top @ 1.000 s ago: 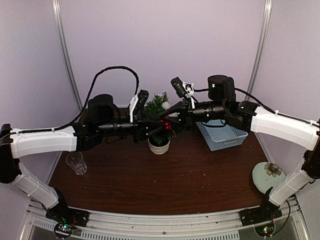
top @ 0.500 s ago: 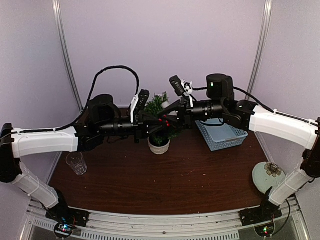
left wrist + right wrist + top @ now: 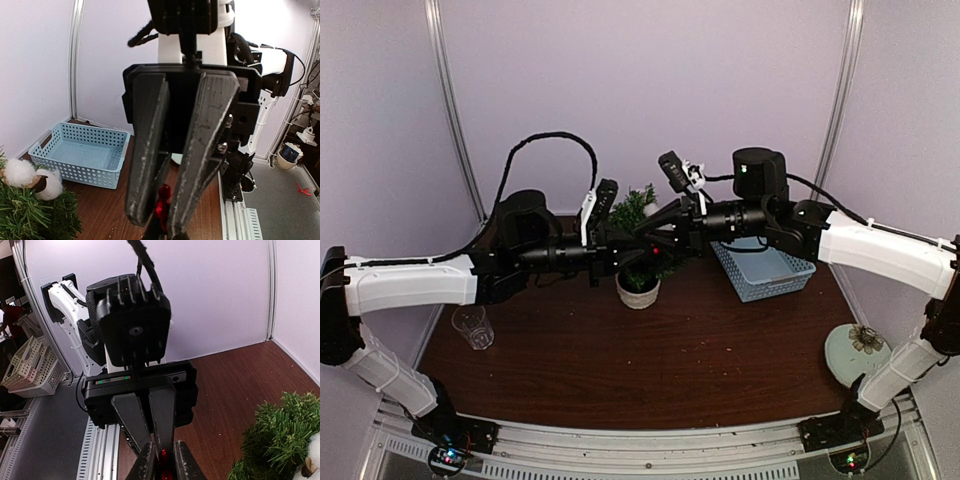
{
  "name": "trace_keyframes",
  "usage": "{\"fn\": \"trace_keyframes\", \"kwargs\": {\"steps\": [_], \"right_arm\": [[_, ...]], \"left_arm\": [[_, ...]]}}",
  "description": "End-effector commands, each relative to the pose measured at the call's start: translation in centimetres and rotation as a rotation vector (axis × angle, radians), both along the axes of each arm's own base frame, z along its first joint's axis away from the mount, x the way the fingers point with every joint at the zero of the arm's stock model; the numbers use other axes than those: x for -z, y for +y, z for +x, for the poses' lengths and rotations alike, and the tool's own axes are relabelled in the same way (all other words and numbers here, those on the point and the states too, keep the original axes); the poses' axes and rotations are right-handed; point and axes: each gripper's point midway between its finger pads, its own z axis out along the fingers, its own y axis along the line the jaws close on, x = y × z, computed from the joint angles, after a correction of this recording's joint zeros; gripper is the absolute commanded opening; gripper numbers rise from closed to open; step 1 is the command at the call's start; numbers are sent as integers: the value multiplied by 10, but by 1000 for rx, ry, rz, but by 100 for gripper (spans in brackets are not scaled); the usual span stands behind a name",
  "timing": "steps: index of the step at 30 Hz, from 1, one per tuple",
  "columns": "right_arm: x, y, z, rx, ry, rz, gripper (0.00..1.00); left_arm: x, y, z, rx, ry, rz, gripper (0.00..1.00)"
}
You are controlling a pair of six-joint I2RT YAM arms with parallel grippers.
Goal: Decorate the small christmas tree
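Small christmas tree (image 3: 636, 205): bushy dark green, white pot (image 3: 638, 293), far-centre on table (image 3: 570, 370). My arms reach level, tips meeting above it. Left gripper (image 3: 156, 224) pinches red berry sprig (image 3: 161, 205); right gripper (image 3: 162, 467) narrow, grip unclear.

Robotics lab, test cell. Plain lilac wall panels (image 3: 650, 80) w/ bare alu. frame posts (image 3: 451, 110) box in a brown tabletop (image 3: 650, 370). Two robot arms (image 3: 410, 285) are bolted to an alu. rail (image 3: 650, 445) at the near edge, w/ loose cabling (image 3: 555, 136) and lit circuit boards (image 3: 448, 458) at the bases. Outside the cell: grey floor (image 3: 45, 440), stacked plastic crates (image 3: 30, 367).
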Motion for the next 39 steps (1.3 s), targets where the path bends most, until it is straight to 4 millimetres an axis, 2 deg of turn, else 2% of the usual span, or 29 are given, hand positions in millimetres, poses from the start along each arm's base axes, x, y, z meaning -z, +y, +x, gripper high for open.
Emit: {"fn": "trace_keyframes", "kwargs": {"steps": [1,11,14,18,24,29,39], "right_arm": [[-11,2,-1,9,-11,11,21],[-21,-19,9,98,-40,13,74],[-18,-32,12,131,-67,-27,81],[1,-43,8,141,-89,-125,80],[22,-51,-6,101,-55,-199,63],[27,-50,-14,77,-55,-224,53],[30,-41,-10,77,-69,-251,45]], "left_arm": [[-17,4,-3,-9,-52,-64,0],[-15,6,-1,-27,-55,-61,0],[-16,10,-1,-41,-64,-47,0],[-16,14,-3,-39,-66,-29,0],[-15,12,-7,-5,-55,-28,0],[-13,8,-9,23,-36,-29,0],[-13,4,-7,34,-18,-27,0]]}}
